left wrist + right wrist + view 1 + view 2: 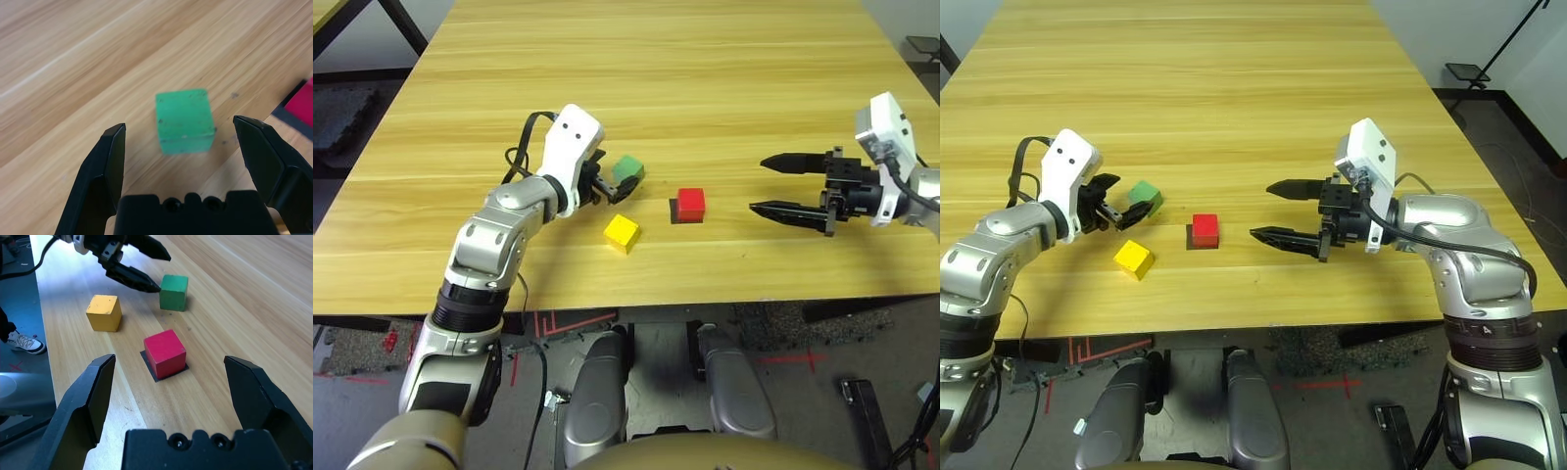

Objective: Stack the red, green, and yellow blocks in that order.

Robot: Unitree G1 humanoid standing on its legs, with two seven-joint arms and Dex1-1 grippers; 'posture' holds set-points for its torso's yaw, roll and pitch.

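The red block [691, 203] sits on a flat black patch [674, 210] near the table's middle. Left of it lie the green block [628, 169], farther back, and the yellow block [622, 232], nearer the front edge. My left gripper [611, 180] is open just left of the green block, its fingertips level with the block's near side; in the left wrist view the green block [185, 120] lies just beyond the spread fingers. My right gripper [758, 184] is open and empty, a short way right of the red block [165, 352], pointing at it.
The wooden table [705, 59] stretches far back behind the blocks. Its front edge runs close below the yellow block. Off the table, dark floor and black frame legs show at the back left.
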